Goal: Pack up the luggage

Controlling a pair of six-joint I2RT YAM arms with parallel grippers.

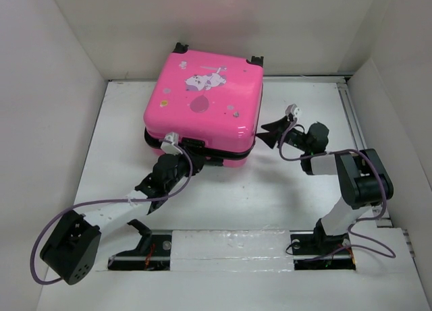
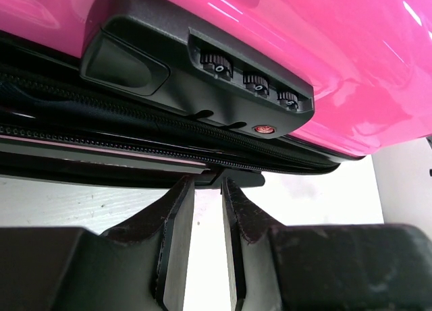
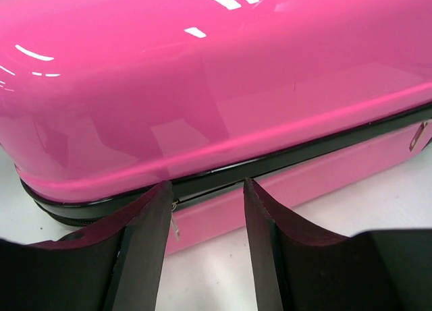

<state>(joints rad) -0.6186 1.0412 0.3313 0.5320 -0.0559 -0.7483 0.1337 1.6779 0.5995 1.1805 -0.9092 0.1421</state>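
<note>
The hot-pink luggage [image 1: 202, 98] lies flat on the white table with its lid down and the cartoon print facing up. My left gripper [image 1: 185, 149] is at its front edge, just below the black combination lock [image 2: 253, 81] and the zipper [image 2: 135, 115]. Its fingertips [image 2: 208, 183] touch the black trim and stand a narrow gap apart, with only the table showing between them. My right gripper [image 1: 267, 131] is open at the luggage's right side [image 3: 202, 88], its fingertips [image 3: 206, 186] level with the black seam. A small metal zipper pull [image 3: 175, 223] hangs beside its left finger.
White walls [image 1: 61, 88] close in the table on the left, back and right. A white strip with the arm bases [image 1: 229, 247] runs along the near edge. Purple cables [image 1: 50, 223] loop off both arms. Bare table [image 1: 236, 189] lies in front of the luggage.
</note>
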